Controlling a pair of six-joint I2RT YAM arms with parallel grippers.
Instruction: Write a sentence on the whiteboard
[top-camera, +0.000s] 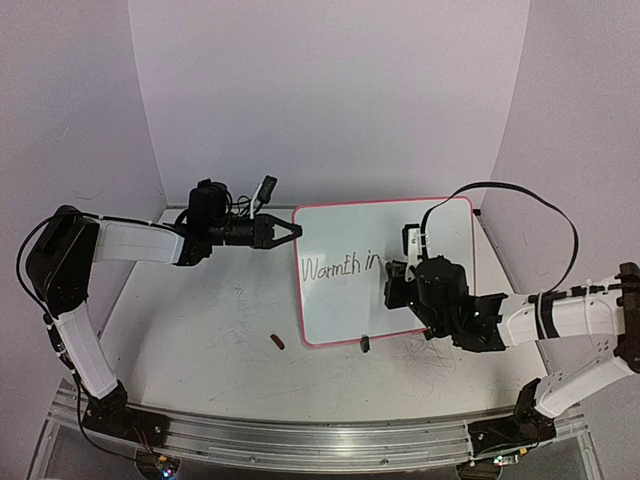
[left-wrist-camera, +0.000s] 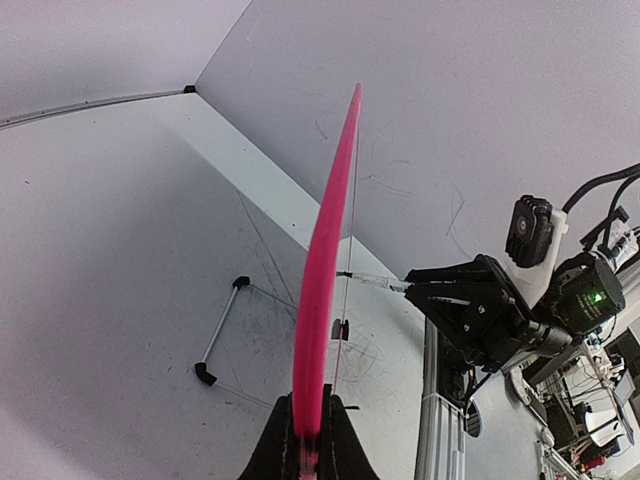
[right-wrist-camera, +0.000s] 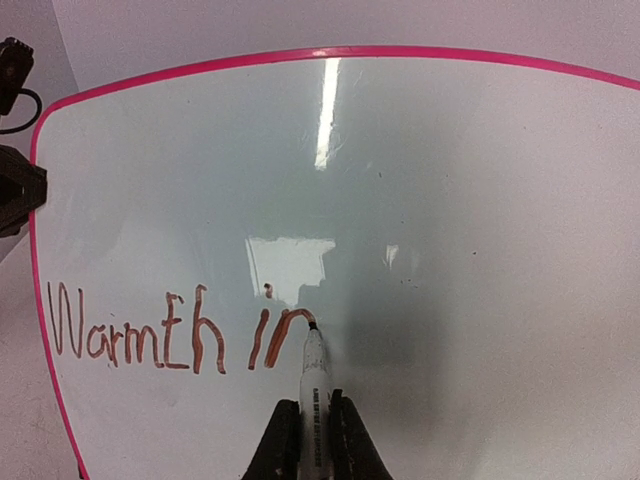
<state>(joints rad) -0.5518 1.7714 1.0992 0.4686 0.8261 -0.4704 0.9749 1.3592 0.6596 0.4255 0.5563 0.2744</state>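
Whiteboard (left-wrist-camera: 323, 255) edge-on (pink frame) tight in the left gripper (left-wrist-camera: 308, 428), marker (left-wrist-camera: 375, 280) in the right gripper (left-wrist-camera: 418, 288) against it.

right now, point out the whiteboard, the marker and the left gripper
whiteboard (top-camera: 335, 320), top external view, bare white face near its lower edge
marker (right-wrist-camera: 313, 372), right wrist view, white barrel just below the tip
left gripper (top-camera: 290, 232), top external view, between its fingertips at the board's edge

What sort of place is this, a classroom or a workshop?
Probably a robotics lab bench: left arm and right arm bolted to a metal rail, a scuffed table boxed in by plain walls.
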